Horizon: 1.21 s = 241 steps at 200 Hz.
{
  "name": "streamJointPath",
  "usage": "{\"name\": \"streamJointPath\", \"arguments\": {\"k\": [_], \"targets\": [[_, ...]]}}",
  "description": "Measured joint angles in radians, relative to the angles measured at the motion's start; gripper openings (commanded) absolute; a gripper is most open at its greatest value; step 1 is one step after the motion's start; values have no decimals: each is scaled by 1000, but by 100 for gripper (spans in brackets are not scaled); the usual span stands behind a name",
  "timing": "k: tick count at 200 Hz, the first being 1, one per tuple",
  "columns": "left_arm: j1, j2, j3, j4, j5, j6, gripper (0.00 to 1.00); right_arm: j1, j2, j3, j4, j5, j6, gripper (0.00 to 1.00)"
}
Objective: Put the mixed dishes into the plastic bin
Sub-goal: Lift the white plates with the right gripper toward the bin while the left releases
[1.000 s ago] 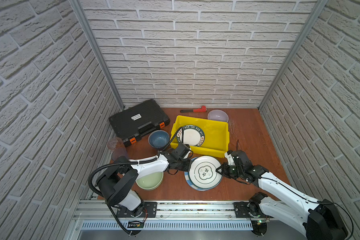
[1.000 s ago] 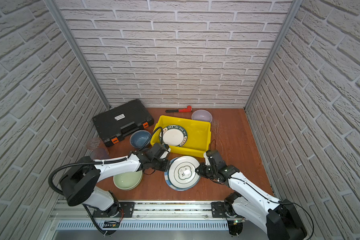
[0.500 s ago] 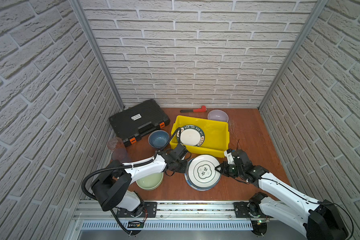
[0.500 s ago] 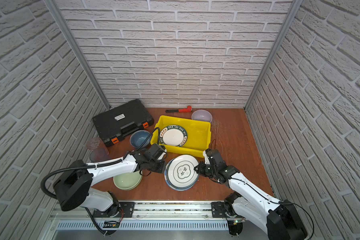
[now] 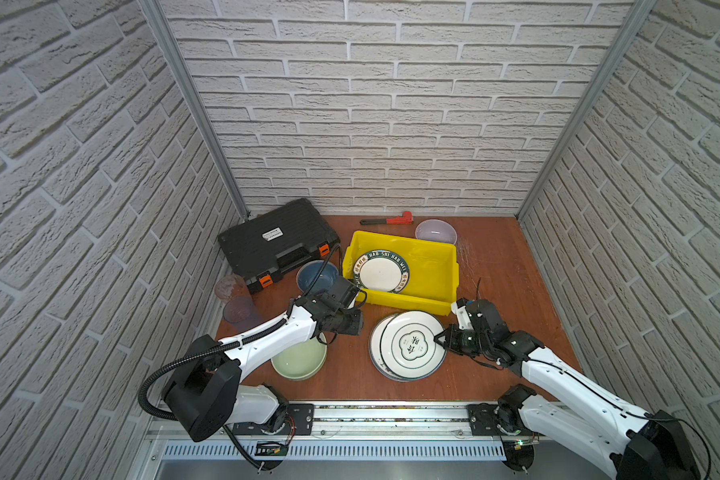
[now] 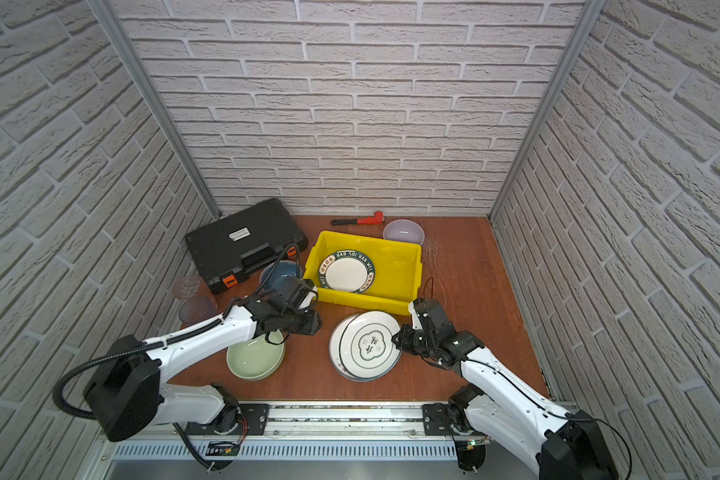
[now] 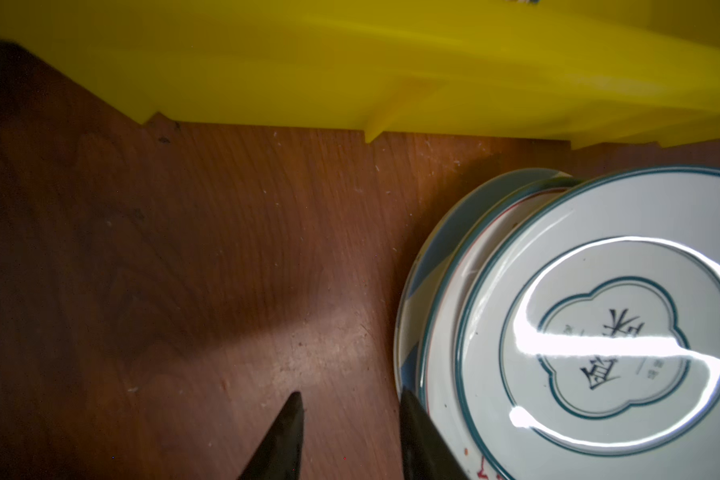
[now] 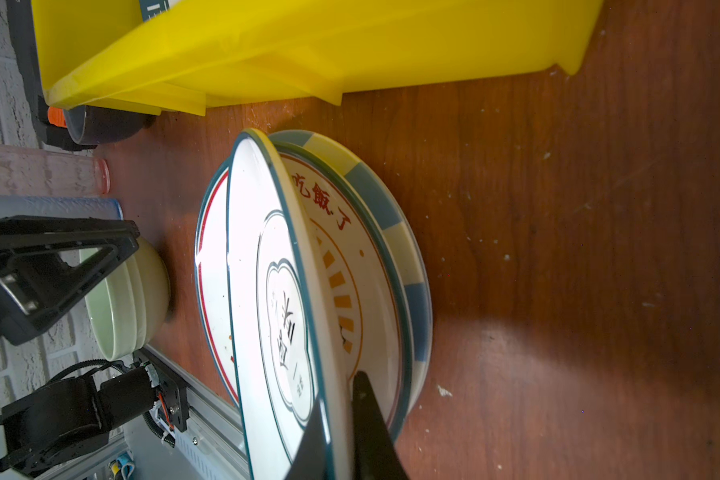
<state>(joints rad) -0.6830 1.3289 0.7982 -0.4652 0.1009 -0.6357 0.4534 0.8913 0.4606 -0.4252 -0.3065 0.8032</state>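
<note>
The left gripper (image 7: 350,395), at about ten o'clock of the plate stack (image 5: 378,351), has its fingertips a few centimetres clear of the stack's rim and is drawing away. A nudge there could shove the lower plates or jar the tilted white plate (image 5: 412,345). That plate is pinched only at its three o'clock edge, so on the way to the yellow bin (image 5: 408,301) at twelve o'clock it may pivot, slip on the glossy rim, clip the bin's near wall, or drag the orange sunburst plate (image 8: 341,291) along. The left gripper's jaws stand partly apart and hold nothing. The right gripper (image 8: 341,395) is clamped on the white plate's rim, with that side raised off the stack.
</note>
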Motion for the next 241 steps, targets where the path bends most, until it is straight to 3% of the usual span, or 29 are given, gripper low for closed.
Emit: {"name": "streamJointPath", "arguments": {"k": [64, 123, 241], "targets": [[114, -2, 82, -21, -4, 55, 58, 0, -70, 101, -127, 1, -60, 6], [180, -31, 100, -28, -21, 113, 77, 0, -8, 282, -228, 14, -157, 6], [230, -90, 100, -61, -35, 140, 81, -28, 386, 594, -126, 28, -214, 6]]}}
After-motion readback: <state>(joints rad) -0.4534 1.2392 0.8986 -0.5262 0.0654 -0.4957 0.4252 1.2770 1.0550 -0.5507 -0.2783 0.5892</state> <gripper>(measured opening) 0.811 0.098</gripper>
